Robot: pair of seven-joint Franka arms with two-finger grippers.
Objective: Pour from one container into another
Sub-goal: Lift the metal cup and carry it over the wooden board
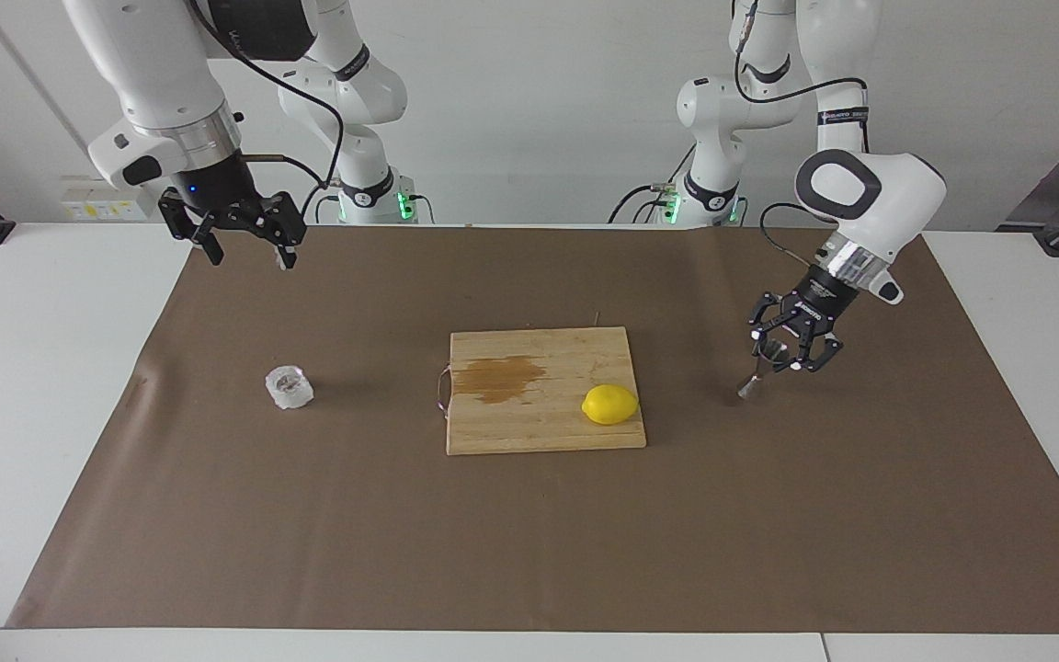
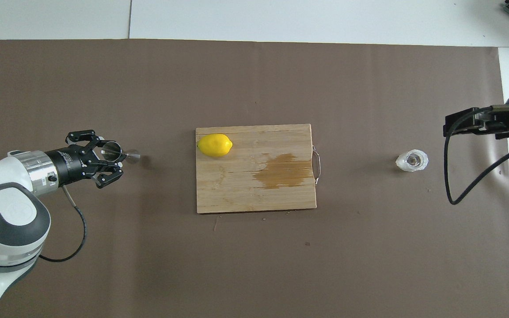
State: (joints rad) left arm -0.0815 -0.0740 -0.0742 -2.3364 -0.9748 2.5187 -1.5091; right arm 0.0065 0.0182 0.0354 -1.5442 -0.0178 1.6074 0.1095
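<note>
The clear faceted glass cup (image 1: pixel 289 387) stands on the brown mat toward the right arm's end; it also shows in the overhead view (image 2: pixel 412 160). The silver jigger (image 1: pixel 762 370) is held above the mat toward the left arm's end, its open mouth showing in the overhead view (image 2: pixel 113 152). My left gripper (image 1: pixel 791 354) is low and tilted, closed, with the jigger's upper cone between its fingers; it also shows in the overhead view (image 2: pixel 109 155). My right gripper (image 1: pixel 249 253) is open and empty, raised over the mat's edge by the robots, apart from the glass; part of it shows in the overhead view (image 2: pixel 451 126).
A wooden cutting board (image 1: pixel 539 428) (image 2: pixel 254 196) lies mid-mat between the glass and the jigger, with a dark wet stain (image 1: pixel 497 377) (image 2: pixel 281 170) and a yellow lemon (image 1: pixel 609 405) (image 2: pixel 214 145) on it. A wire handle sticks out of the board's end toward the glass.
</note>
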